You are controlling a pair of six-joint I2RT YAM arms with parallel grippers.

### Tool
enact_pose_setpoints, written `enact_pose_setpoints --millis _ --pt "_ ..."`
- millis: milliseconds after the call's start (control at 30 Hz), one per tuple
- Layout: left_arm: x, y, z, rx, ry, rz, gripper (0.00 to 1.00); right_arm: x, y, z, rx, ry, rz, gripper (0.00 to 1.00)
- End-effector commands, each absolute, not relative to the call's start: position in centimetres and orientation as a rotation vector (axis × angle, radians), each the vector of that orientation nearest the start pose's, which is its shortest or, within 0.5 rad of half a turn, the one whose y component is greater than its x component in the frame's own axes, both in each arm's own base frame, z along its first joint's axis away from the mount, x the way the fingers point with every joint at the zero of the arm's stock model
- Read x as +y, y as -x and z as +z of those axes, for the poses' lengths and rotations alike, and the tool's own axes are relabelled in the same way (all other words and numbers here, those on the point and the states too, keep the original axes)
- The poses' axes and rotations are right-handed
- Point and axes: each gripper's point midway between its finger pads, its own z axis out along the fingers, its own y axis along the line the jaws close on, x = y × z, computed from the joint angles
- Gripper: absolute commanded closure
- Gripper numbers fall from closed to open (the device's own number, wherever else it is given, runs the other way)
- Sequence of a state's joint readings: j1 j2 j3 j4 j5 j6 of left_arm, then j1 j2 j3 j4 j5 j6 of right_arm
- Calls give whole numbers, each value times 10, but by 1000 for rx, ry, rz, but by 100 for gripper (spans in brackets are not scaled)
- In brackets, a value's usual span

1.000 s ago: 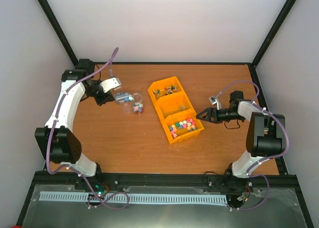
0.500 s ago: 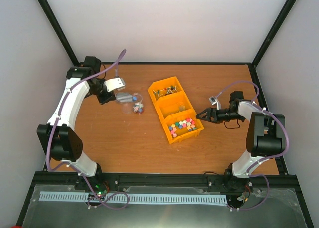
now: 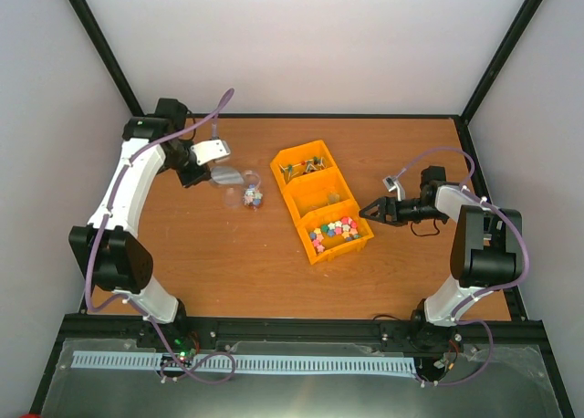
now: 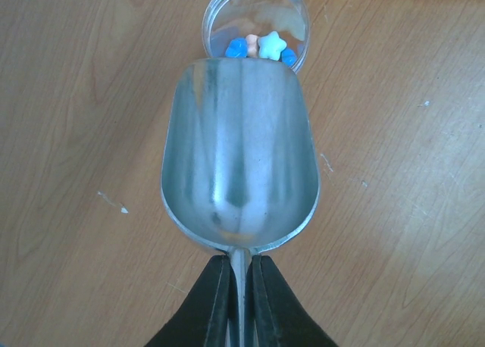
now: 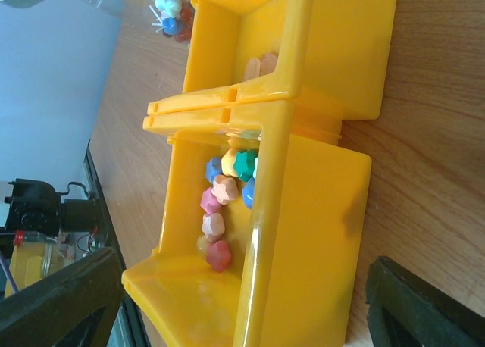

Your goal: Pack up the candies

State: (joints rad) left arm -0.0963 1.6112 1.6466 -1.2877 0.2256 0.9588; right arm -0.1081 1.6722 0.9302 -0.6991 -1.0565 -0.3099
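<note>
Top external view: we see left gripper (image 4: 241, 270) clamped on a metal scoop (image 4: 239, 157) at a clear jar (image 4: 294, 17) holding some candies (image 4: 261, 45), more filling the yellow bin's (image 3: 339, 251) nearest compartment, right gripper (image 3: 365, 212) spread open beside it.

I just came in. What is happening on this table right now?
The left tool is shut on the handle of a metal scoop, which looks empty and hangs over a small clear jar holding a few candies. The right tool is open beside the yellow bin, whose nearest compartment holds many more candies.
</note>
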Motion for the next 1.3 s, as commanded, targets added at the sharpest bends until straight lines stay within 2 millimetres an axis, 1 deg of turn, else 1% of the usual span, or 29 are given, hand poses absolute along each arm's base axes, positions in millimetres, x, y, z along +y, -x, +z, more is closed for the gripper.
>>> enact_pose_setpoints --millis 0,100,167,233,433,567,667,733,867,1000,1067,1167,1267 --pt "-85 -338 240 2295 -1427 -185 99 115 -304 98 2431 335 1366 14" --pt "-102 -334 253 2264 -1380 -318 99 115 -305 97 2431 332 1366 17" --pt "-116 -330 265 2239 -1338 -441 99 115 -304 96 2433 328 1367 19" --pt "-127 -324 270 2237 -1336 -493 99 115 -304 96 2435 322 1368 20" --pt "-178 -285 262 2215 -1461 -510 99 115 -302 96 2438 307 1363 28" --pt "-204 -263 245 2272 -1515 -502 99 115 -300 94 2452 297 1353 33" --pt "-221 -247 229 2308 -1600 -481 99 116 -299 93 2460 292 1351 38" --pt "-231 -240 220 2323 -1639 -444 99 118 -297 92 2466 296 1355 42" --pt "-251 -236 206 2350 -1716 -309 99 122 -295 90 2476 311 1351 49" --pt "-264 -234 195 2404 -1777 -159 99 123 -295 87 2488 312 1350 52" --pt "-269 -230 190 2417 -1816 -80 99 123 -294 86 2490 308 1356 54" --pt "-277 -227 183 2447 -1836 -17 99 125 -294 84 2495 304 1372 58" --pt "-286 -228 179 2474 -1846 39 99 128 -293 84 2494 309 1394 62"
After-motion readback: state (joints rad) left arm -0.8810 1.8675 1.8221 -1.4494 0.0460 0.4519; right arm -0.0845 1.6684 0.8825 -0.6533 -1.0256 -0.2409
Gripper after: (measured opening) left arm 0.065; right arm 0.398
